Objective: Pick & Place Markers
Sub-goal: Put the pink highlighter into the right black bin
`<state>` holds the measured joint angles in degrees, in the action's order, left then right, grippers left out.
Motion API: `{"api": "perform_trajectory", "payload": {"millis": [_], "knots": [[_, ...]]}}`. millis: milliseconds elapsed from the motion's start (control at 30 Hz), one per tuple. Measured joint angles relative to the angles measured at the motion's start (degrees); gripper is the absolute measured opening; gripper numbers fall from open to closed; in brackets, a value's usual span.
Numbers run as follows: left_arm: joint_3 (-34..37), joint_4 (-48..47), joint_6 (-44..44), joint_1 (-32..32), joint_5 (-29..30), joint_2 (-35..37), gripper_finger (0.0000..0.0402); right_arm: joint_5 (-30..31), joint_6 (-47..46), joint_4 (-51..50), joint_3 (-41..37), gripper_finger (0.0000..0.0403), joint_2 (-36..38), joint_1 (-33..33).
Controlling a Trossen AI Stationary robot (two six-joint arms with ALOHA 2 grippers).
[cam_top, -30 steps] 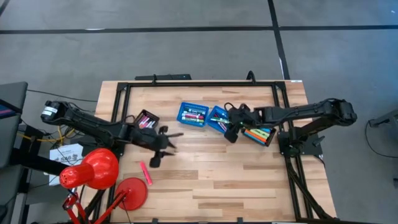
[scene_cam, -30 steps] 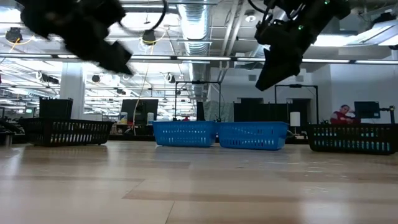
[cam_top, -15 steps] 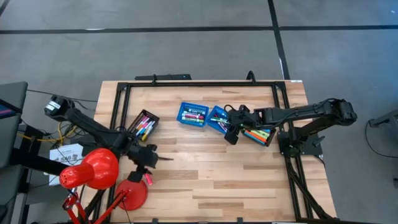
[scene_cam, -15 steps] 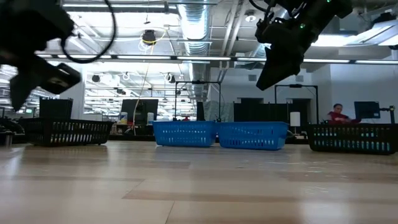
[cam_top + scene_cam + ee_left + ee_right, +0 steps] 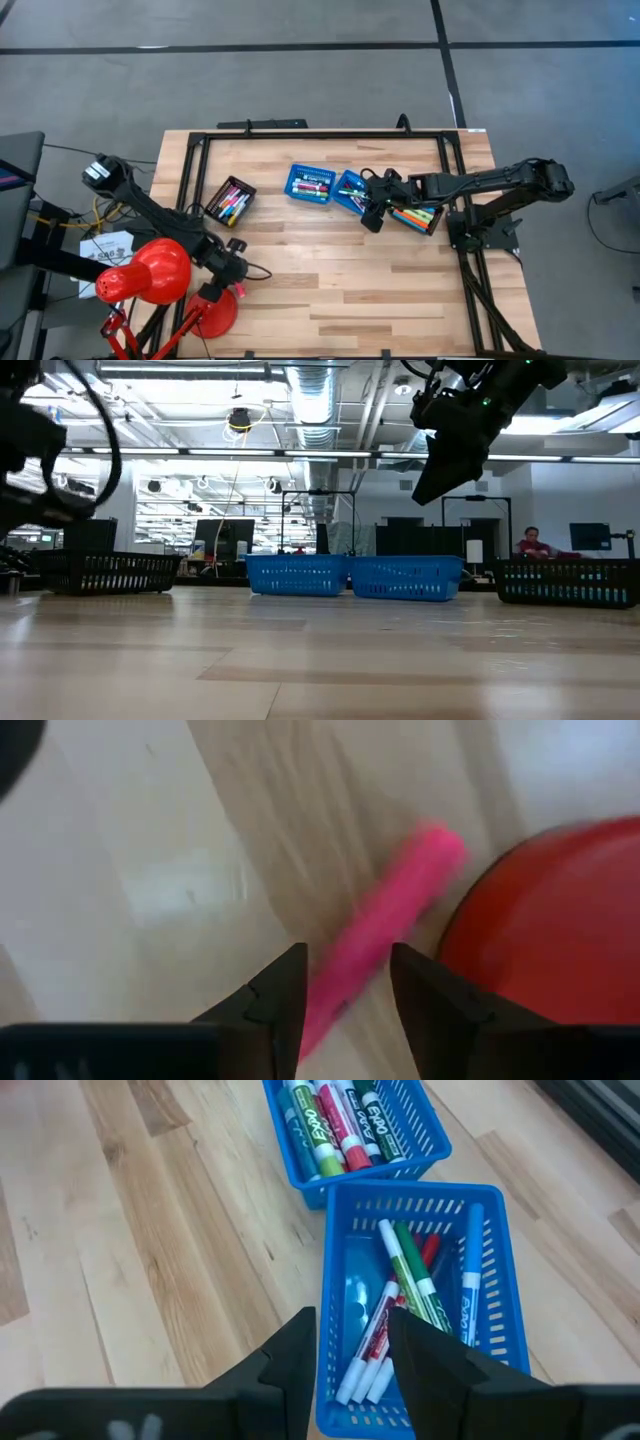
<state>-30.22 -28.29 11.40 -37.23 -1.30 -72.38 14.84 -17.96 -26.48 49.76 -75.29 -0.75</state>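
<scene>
- Pink marker (image 5: pixel 385 925) lying flat on the bare wood, one end touching or nearly touching the red lamp base (image 5: pixel 545 930)
- Left gripper (image 5: pixel 345 982) poised over that marker, fingers parted, barrel running between them, nothing clamped yet
- Probably light, stiff and smooth plastic, likely to roll or skid if nudged on one side; best taken across the mid-barrel, away from the lamp base, with both fingers closing evenly
- Little room on the lamp-base side for the nearer finger, so a bump against the base looks possible
- Right gripper (image 5: pixel 350 1345) hanging above the blue basket (image 5: pixel 345 1295) farther from the lamp base, fingers apart and empty; red, green, white and blue markers (image 5: pixel 405 1295) inside, more in the second blue basket (image 5: pixel 425 1140) beside it
- More markers in the black tray (image 5: pixel 232 200), between the lamp base and the baskets
- Hidden or unclear: marker's lower end cut off behind the left fingers, cap end not told from tail, exact contact with the lamp base uncertain; in the high view the marker mostly covered by the left gripper
</scene>
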Motion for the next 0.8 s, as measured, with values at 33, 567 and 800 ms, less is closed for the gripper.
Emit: {"api": "perform_trajectory", "payload": {"millis": [33,567,800], "knots": [[0.0,0.03,-0.03,0.0,-0.01,-1.14,0.014,0.0,0.0,0.0,0.0,0.0116,0.0,0.0],[0.28,7.55,0.05,1.12,19.33,-2.02,0.0059,0.08,-0.02,0.6,0.0,0.0116,0.0,-0.04],[0.08,24.18,-7.97,5.84,42.97,6.54,0.0067,0.12,0.15,8.62,0.0,0.0116,-0.02,-1.7]]}}
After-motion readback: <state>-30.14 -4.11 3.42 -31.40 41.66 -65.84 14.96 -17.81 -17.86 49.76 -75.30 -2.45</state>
